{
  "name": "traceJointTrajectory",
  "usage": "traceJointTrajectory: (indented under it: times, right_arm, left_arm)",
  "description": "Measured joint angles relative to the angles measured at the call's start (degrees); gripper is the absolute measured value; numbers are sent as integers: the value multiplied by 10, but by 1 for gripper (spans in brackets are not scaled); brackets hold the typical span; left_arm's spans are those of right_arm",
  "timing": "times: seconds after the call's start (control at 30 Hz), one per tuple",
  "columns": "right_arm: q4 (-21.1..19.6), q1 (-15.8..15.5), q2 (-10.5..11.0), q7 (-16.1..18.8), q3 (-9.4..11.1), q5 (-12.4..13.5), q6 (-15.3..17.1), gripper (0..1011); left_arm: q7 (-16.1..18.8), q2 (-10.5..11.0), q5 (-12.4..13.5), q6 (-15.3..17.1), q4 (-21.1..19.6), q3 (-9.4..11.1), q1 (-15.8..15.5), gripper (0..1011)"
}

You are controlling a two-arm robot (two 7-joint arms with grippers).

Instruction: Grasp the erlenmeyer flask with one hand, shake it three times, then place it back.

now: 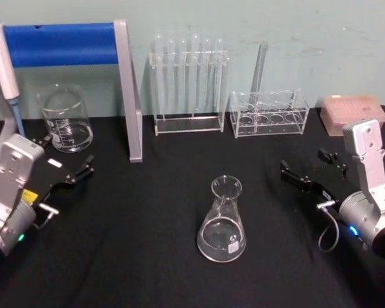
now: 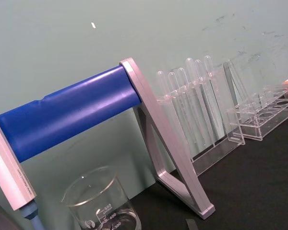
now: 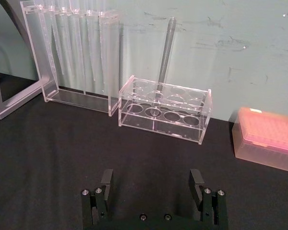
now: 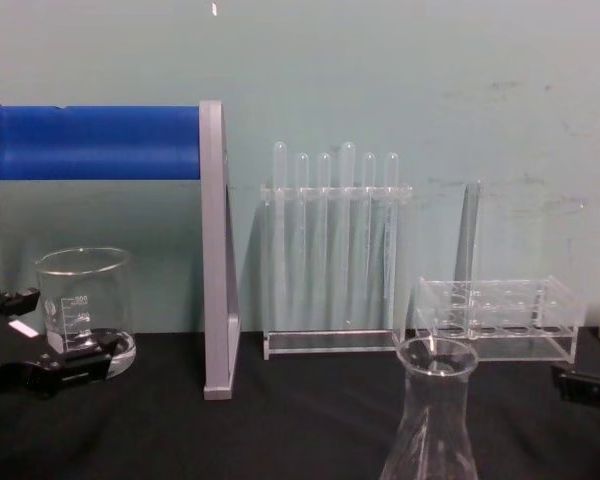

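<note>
Black table (image 1: 147, 256) holds upright erlenmeyer flask (image 1: 222, 221); both end effectors apart.

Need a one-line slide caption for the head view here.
Clear glass conical flask stands untouched at centre on black cloth, open left gripper and open right gripper flanking it.

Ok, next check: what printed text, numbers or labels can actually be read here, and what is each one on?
"400" and "300": graduation marks on the glass beaker, left wrist view.
A top graduation on the beaker, likely "500", is too blurred to confirm.
A small white mark on the erlenmeyer flask: too small to read.
White tag on the left end effector: no legible characters.
</note>
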Motion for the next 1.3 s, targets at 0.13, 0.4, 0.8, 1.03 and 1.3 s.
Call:
traceJointTrajectory:
  times: [0.13, 0.4, 0.8, 1.03, 1.3]
  right_arm:
    - [0, 0, 0, 0, 0, 0, 0, 1002]
    - [1, 0, 0, -1, -1, 0, -1, 1002]
    - [1, 1, 0, -2, -2, 0, -3, 1003]
    - [1, 1, 0, -2, -2, 0, -3, 1003]
    - [1, 1, 0, -2, -2, 0, -3, 1003]
  left_arm:
    - [0, 0, 0, 0, 0, 0, 0, 1001]
    - [0, 0, 0, 0, 0, 0, 0, 1001]
    - [0, 0, 0, 0, 0, 0, 0, 1001]
    - [0, 0, 0, 0, 0, 0, 0, 1001]
    - [0, 0, 0, 0, 0, 0, 0, 1001]
